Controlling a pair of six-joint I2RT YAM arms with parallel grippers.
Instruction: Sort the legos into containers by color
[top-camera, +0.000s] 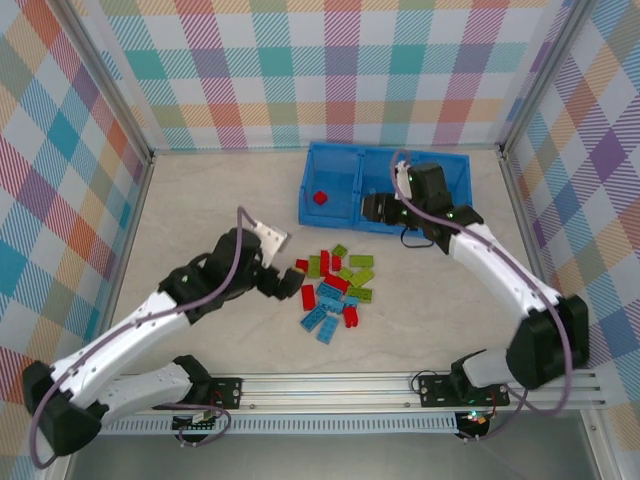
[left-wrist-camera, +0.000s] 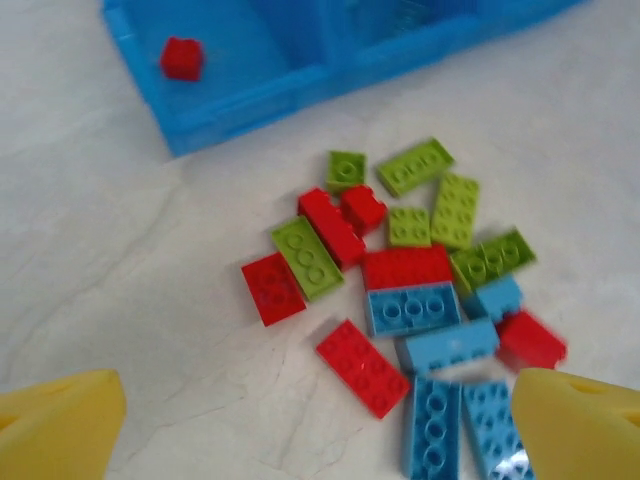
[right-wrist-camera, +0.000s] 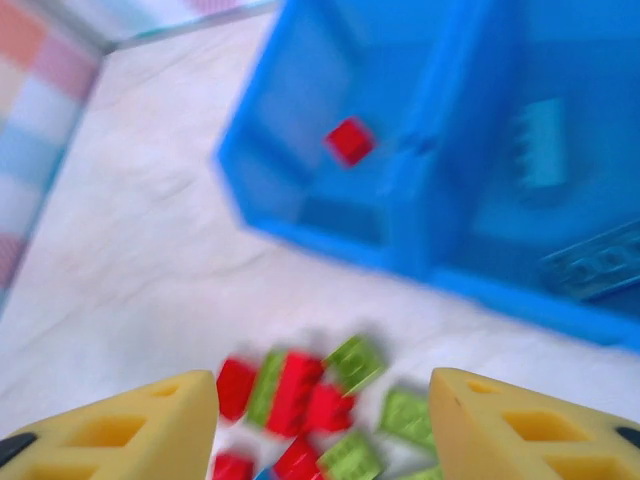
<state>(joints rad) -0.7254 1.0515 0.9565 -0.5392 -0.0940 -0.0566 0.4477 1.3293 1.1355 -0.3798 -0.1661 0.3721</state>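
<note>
legos (top-camera: 333, 288) loose pile on table (top-camera: 200, 200), just in front of bin (top-camera: 340, 152) | 1 red lego (top-camera: 320, 197) alone in L compartment (top-camera: 338, 180) | L gripper (left-wrist-camera: 320, 430) wide open, pile just ahead, betw. fingers | R gripper (right-wrist-camera: 325, 425) partly open by bin's near wall, pile low betw. fingers

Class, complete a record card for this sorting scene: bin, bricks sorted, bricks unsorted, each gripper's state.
Bin: bright blue tray, far side of the table
Sorted: one red brick in the left compartment; two light blue bricks in the next
Unsorted: pile of red, light blue and lime green bricks on the table before the bin
Left gripper: open, over the pile
Right gripper: open, above the bin's near wall
</note>
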